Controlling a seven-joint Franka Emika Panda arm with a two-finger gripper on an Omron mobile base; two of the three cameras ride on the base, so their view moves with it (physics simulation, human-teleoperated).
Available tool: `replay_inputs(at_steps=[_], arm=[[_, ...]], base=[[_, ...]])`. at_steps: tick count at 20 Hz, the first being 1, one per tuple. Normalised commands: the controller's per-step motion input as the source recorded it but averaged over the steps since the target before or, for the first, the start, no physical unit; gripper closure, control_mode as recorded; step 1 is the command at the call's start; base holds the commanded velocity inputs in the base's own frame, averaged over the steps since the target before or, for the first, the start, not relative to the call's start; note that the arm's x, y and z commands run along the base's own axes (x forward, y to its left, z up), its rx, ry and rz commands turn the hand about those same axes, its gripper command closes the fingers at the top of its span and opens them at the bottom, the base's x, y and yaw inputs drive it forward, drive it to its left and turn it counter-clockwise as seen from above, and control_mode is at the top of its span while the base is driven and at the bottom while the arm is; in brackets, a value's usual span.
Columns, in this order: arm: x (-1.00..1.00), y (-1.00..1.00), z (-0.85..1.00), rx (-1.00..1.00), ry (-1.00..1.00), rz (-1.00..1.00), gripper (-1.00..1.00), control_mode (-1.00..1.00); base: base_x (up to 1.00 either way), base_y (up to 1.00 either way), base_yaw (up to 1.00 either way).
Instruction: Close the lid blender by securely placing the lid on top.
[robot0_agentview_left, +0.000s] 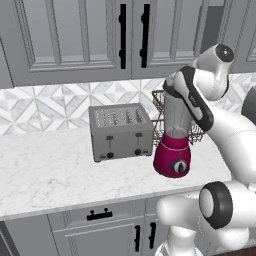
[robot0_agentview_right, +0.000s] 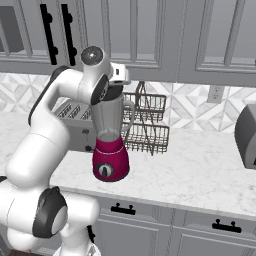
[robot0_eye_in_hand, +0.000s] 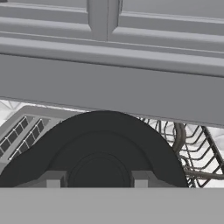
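The gripper (robot0_agentview_right: 114, 89) is hovering at the top of the blender (robot0_agentview_right: 110, 145) jar, and the lid (robot0_eye_in_hand: 98, 148) is sitting directly below and between the fingertips (robot0_eye_in_hand: 53, 179) — seating step in hand, by my reading. Whether the jaws are clamping the lid or already letting go, I cannot tell; the tips are standing either side of its raised centre. Next move, likely: pressing straight down, then releasing and lifting clear — keeping centred on the rim.
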Motion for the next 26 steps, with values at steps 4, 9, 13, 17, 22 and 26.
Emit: replay_inputs(at_steps=[4, 9, 13, 17, 22, 26], arm=[[0.0, -0.09, -0.03, 0.0, 0.0, 0.0, 1.0, -1.0], [0.0, 0.0, 0.07, 0.0, 0.0, 0.0, 1.0, -1.0], [0.0, 0.0, 0.35, 0.0, 0.03, 0.0, 1.0, -1.0], [-0.01, 0.0, 0.43, 0.0, 0.1, 0.0, 1.0, -1.0], [-0.13, 0.0, 0.27, 0.0, 0.13, 0.0, 1.0, -1.0], [-0.33, 0.0, 0.06, 0.0, 0.1, 0.0, 1.0, -1.0]], base=[[0.0, 0.0, 0.0], [0.0, 0.0, 0.0], [0.0, 0.0, 0.0], [0.0, 0.0, 0.0], [0.0, 0.0, 0.0], [0.0, 0.0, 0.0]])
